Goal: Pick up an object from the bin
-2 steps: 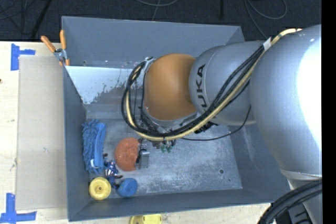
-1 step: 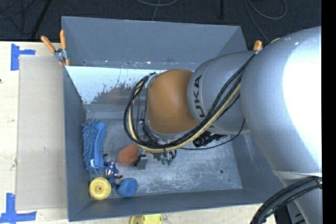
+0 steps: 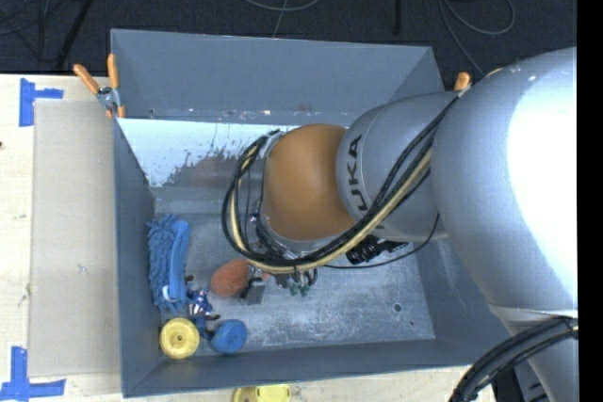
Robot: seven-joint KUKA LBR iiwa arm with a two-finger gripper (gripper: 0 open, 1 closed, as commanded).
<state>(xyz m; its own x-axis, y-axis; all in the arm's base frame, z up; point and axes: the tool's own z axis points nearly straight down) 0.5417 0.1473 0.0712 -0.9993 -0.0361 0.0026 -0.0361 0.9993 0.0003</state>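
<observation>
Several loose things sit at the lower left of the bin (image 3: 134, 249): a blue fringed cloth (image 3: 167, 257), a yellow disc (image 3: 179, 337), a blue ball (image 3: 228, 335) and a brown oval lump (image 3: 229, 278), perhaps touching the gripper (image 3: 252, 290) just right of it, whose state cannot be told.

Rounded orange-brown lump (image 3: 227, 278), lying on the bin (image 3: 377, 315) floor, left of centre, toward the near wall.
</observation>
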